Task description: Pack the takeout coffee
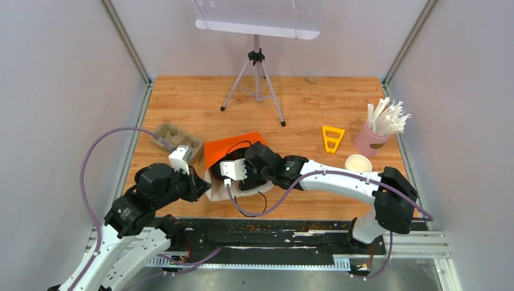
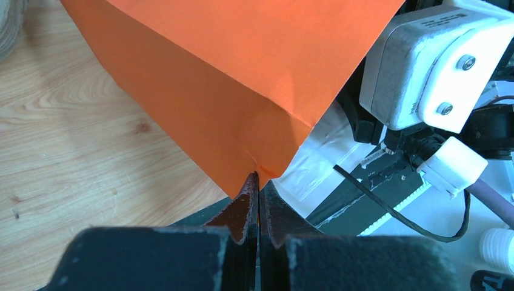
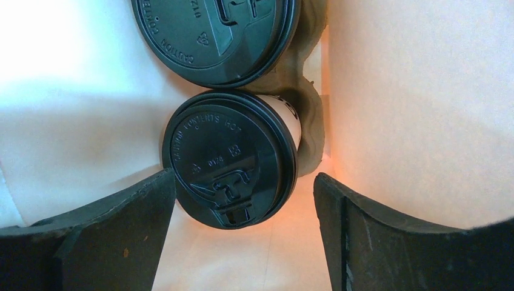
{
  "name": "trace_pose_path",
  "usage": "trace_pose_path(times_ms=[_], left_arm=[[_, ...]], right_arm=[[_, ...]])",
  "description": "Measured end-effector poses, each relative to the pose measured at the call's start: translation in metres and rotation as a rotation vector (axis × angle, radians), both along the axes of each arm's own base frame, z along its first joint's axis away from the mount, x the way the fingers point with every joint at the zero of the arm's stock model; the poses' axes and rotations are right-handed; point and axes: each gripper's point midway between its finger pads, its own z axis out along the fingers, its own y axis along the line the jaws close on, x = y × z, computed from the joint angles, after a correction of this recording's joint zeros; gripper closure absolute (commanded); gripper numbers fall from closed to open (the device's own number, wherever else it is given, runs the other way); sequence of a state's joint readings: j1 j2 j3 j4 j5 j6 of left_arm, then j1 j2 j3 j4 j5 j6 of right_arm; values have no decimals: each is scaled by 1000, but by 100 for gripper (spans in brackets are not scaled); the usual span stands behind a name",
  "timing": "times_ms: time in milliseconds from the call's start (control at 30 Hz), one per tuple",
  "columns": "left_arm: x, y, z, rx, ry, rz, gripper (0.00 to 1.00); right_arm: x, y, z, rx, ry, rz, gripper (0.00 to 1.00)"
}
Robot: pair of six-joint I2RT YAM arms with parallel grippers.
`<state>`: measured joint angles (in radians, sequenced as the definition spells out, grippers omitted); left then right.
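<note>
The orange paper bag (image 1: 233,147) lies on its side on the wooden table, its white-lined mouth toward the arms. My left gripper (image 2: 259,182) is shut on a corner of the bag's mouth edge (image 2: 242,91). My right gripper (image 3: 245,200) is open inside the bag. Its jaws stand to either side of a white cup with a black lid (image 3: 227,167). The left finger is right by the lid's rim, the right finger well apart. A second black lid (image 3: 212,36) sits beyond it. Both cups stand in a brown pulp tray (image 3: 310,115) in the bag. In the top view the cups are hidden.
An empty brown pulp tray (image 1: 177,139) lies left of the bag. A pink cup of white straws (image 1: 373,136), a lidless white cup (image 1: 358,163) and a yellow triangular piece (image 1: 332,138) stand at the right. A tripod (image 1: 256,79) stands at the back.
</note>
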<state>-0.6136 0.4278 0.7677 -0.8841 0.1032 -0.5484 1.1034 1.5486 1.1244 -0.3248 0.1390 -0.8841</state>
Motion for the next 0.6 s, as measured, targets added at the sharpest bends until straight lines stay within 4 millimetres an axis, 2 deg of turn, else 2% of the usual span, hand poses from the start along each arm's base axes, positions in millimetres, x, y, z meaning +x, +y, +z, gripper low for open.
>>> trace_pose_path(times_ms=[267, 600], left_arm=[[1, -1, 1, -5, -2, 2, 100], [1, -1, 1, -8, 0, 4, 100]], right_arm=[[-4, -4, 7, 9, 36, -28, 34], [-13, -7, 13, 32, 74, -16, 70]])
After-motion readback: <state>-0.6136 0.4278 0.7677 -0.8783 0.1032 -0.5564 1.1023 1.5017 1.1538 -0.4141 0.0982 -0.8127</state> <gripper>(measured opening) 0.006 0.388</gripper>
